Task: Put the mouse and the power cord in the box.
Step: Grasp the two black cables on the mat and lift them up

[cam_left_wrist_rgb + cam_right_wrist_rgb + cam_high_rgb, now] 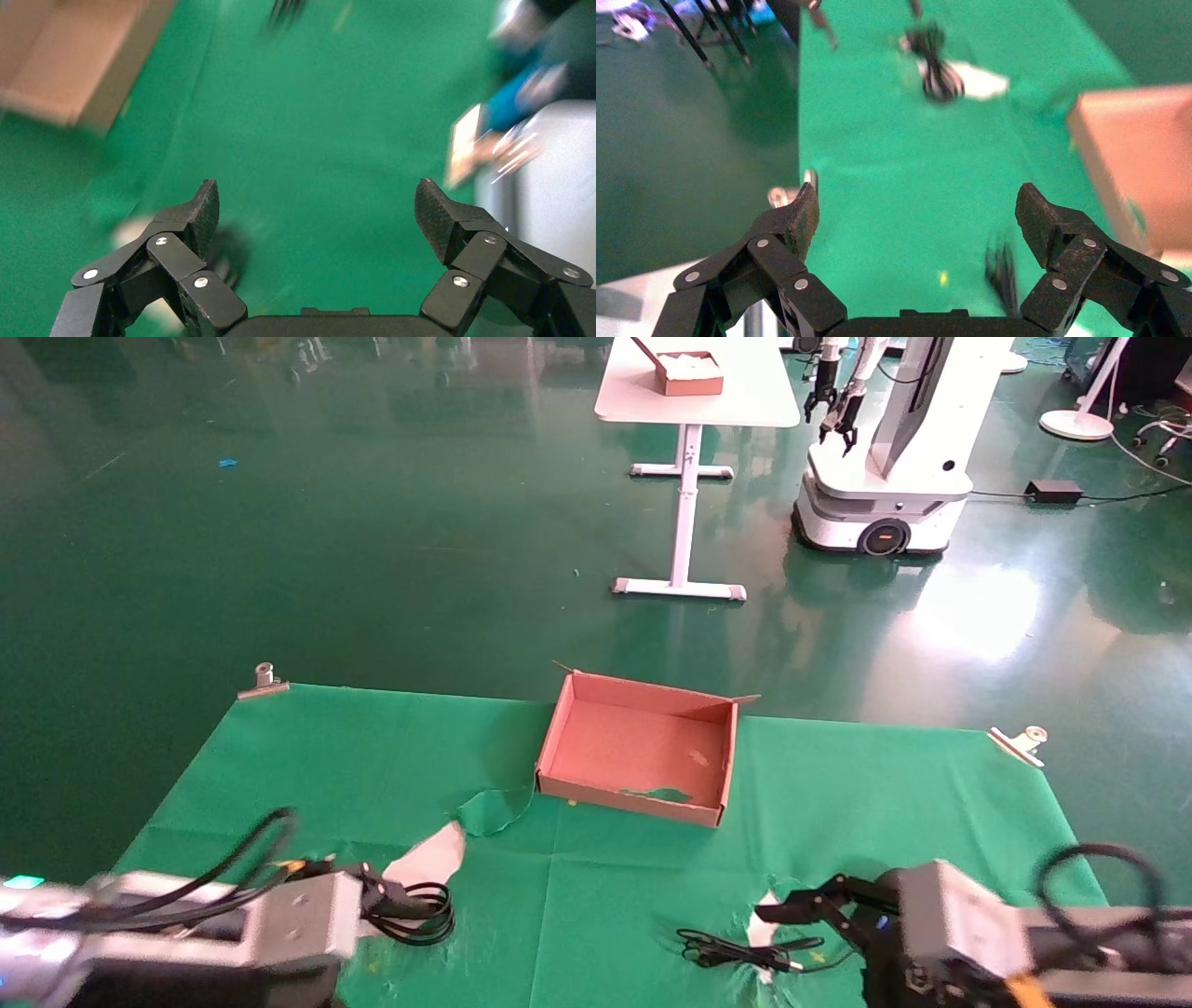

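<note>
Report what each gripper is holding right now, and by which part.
Nothing is held. The left gripper and the right gripper are both open and empty; the power cord lies on the cloth.

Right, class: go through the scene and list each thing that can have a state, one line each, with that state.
box: open-topped, empty, upright on the green cloth.
power cord: coiled, lying on the cloth outside the box.
mouse cable: bunched, lying on the cloth outside the box; the mouse body cannot be made out.
left gripper: open, holding nothing, next to the power cord.
right gripper: open, holding nothing, next to the mouse cable.
green cloth: spread flat, torn in places.
</note>
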Controlling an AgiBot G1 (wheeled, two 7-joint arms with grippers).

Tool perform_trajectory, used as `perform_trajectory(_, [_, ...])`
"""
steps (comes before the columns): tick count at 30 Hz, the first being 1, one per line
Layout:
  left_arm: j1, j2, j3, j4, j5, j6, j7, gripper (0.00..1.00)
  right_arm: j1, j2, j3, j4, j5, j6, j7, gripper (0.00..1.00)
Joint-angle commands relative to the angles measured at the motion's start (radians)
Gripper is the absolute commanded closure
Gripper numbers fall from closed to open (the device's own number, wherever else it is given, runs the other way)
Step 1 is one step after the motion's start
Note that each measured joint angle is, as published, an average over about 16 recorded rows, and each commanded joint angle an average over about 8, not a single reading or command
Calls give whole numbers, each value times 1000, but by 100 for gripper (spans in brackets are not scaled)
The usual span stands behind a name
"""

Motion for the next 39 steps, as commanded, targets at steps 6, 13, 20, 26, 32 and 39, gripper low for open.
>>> perform_trajectory(6, [-59,63,59,41,152,-29,-25,0,33,-14,-30,2,-71,21,41,0])
perform_trajectory(13, [-54,62,59,38,161,-32,-12,0,28,-16,-29,0,-67,21,36,0])
perform_trajectory(20, [-77,165,148,112,379,-107,39,0,33,-22,-23,0,-73,47,39,0])
perform_trajectory(26, [-123,297,225,293,568,-193,73,0,29,-10,-20,-2,-77,52,44,0])
perform_trajectory(32, [-165,377,248,463,626,-253,114,0,22,3,-19,-7,-81,53,45,0])
perform_trajectory(39, [-187,424,257,586,646,-307,160,0,18,10,-35,5,-130,60,35,0])
